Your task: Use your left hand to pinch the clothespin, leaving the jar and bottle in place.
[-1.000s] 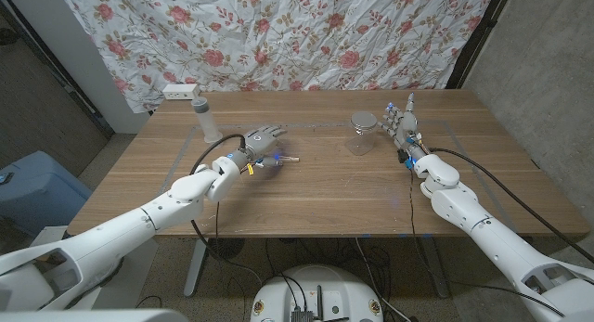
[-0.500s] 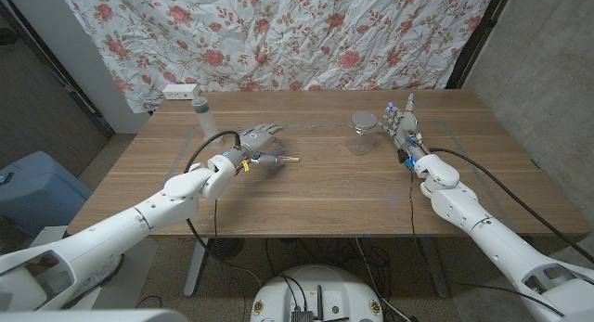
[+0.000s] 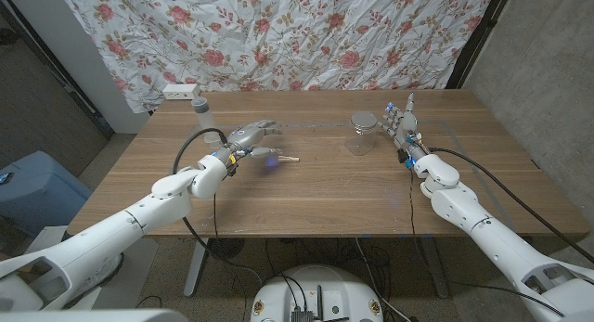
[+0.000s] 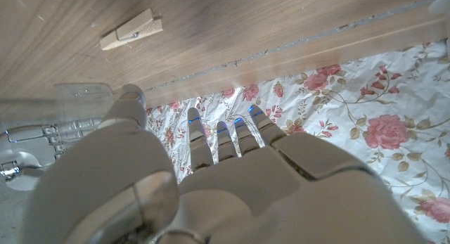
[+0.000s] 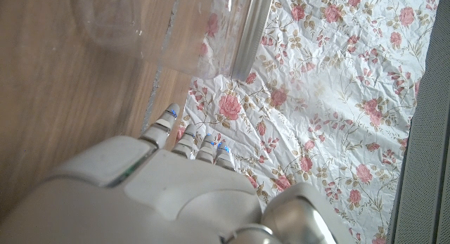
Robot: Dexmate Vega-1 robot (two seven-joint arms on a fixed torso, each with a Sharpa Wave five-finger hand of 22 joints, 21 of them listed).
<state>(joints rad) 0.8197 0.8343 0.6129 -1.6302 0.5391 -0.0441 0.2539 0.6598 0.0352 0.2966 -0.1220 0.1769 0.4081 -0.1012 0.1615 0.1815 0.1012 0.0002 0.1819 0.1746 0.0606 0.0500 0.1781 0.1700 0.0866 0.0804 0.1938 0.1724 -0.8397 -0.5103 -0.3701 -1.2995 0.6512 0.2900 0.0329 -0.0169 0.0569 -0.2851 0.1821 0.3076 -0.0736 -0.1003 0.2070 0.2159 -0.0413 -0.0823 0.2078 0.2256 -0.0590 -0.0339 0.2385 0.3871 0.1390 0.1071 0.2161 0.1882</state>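
Wooden table [image 3: 325, 187], left robot hand [image 3: 249, 136] near clothespin [image 3: 290, 159]

Brown wood-grain table [image 3: 325, 192]. Pale tan wooden clothespin [image 3: 290, 159]. Clear glass jar [image 3: 361, 134] on the right, clear bottle [image 3: 206, 120] with grey cap far left. White curtain [image 3: 278, 34] with pink-red roses behind. Arms white, hands grey.

the table [image 3: 325, 187] is matt brown wood with visible grain. the clothespin [image 4: 131, 29] is pale bare wood. the jar [image 3: 361, 134] is clear glass, glossy. the bottle [image 3: 206, 118] looks like clear plastic. the backdrop [image 3: 306, 34] is creased floral cloth. both hands [image 3: 251, 136] [image 3: 401, 122] have smooth grey plastic shells.
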